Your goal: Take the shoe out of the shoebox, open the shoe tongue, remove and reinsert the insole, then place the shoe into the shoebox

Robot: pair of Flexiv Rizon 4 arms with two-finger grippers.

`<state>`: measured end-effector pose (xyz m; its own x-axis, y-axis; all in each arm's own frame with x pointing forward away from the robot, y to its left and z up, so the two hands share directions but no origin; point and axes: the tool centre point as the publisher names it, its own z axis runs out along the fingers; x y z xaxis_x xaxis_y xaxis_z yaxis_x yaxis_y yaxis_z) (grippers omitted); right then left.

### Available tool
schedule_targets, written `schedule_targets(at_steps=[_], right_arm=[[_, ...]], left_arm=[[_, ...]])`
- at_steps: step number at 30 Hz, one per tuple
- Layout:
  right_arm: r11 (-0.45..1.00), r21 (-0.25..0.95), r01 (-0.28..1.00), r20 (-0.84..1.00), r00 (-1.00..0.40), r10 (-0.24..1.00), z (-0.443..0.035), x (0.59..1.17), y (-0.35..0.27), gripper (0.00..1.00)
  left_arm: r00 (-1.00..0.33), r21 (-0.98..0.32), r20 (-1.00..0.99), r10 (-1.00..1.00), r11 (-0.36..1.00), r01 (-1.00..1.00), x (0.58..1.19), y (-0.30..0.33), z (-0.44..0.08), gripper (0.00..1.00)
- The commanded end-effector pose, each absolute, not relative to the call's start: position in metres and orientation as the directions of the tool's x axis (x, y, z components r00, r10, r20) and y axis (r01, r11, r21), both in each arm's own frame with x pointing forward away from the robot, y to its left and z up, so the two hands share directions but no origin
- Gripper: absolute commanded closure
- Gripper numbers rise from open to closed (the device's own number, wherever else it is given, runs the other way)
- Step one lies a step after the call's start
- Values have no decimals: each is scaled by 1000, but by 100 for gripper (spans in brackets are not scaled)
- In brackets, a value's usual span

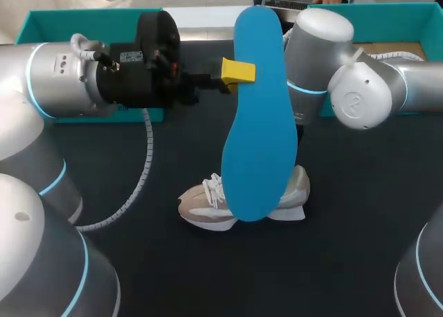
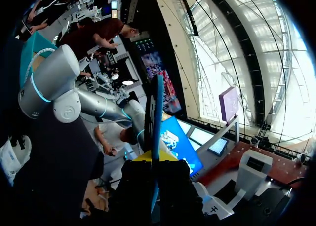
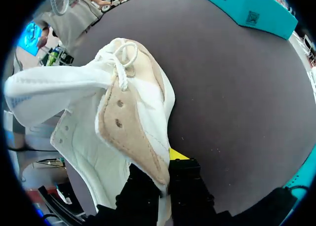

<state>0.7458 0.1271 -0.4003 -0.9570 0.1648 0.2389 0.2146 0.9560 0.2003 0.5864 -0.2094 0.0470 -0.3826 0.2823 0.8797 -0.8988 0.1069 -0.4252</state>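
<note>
The left hand (image 1: 241, 73) pinches the blue insole (image 1: 259, 123) edge-on, holding it upright above the shoe (image 1: 208, 207). The right hand (image 3: 165, 172) clamps the shoe's collar on the tabletop (image 1: 346, 227).

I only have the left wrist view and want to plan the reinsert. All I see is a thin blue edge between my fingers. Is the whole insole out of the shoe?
Observer: Yes. The head view shows the full blue insole, toe to heel, in front of the shoe. The left gripper holds it near one end.
Operator: Is the shoe lying loose?
Observer: No. In the right wrist view the right gripper is shut on the shoe's side wall.
Operator: Is the tongue open?
Observer: It looks so. The white tongue is pulled out, away from the lace holes.
</note>
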Motion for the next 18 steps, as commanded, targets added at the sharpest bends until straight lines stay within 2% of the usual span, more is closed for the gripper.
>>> schedule_targets(at_steps=[1,3,7,8,10,11,18], right_arm=[[857,267,440,287,-885,365,-379,728,118,100],[784,248,569,366,-805,467,-367,721,117,100],[625,288,726,410,-683,604,-347,704,118,100],[586,249,771,423,-631,650,-342,698,121,100],[565,248,787,403,-614,678,-335,693,126,100],[605,233,761,350,-646,678,-330,695,127,100],[605,233,761,350,-646,678,-330,695,127,100]], left_arm=[[-383,-425,879,284,104,-899,586,-210,46,100],[-383,-425,879,284,104,-899,586,-210,46,100],[-383,-425,879,284,104,-899,586,-210,46,100],[-383,-425,879,284,104,-899,586,-210,46,100],[-383,-425,879,284,104,-899,586,-210,46,100],[-383,-425,879,284,104,-899,586,-210,46,100],[-383,-425,879,284,104,-899,586,-210,46,100]])
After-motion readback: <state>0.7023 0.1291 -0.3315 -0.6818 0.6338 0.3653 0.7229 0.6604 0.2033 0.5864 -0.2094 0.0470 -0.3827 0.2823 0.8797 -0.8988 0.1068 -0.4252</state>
